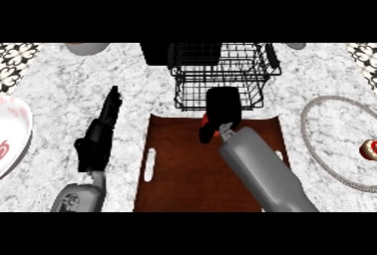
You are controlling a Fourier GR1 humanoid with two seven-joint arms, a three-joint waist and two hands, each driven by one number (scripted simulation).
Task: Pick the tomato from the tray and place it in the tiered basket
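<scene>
Tomato (205,119) sits enclosed in the curled right hand (222,105).

Right forearm (261,169): grey, enters from the lower edge at right and runs diagonally up toward centre. Wrist bent.

Right hand (221,105): black, back of the hand facing up, fingers curled downward round a tomato (205,121). Only a red sliver shows at the hand's left side.

Left forearm (77,196): short grey stub low at left.

Left hand (95,142): black, turned edge-on, its fingers (112,102) straight, held together and pointing away from the body. It holds nothing.

The two hands are well apart.
</scene>
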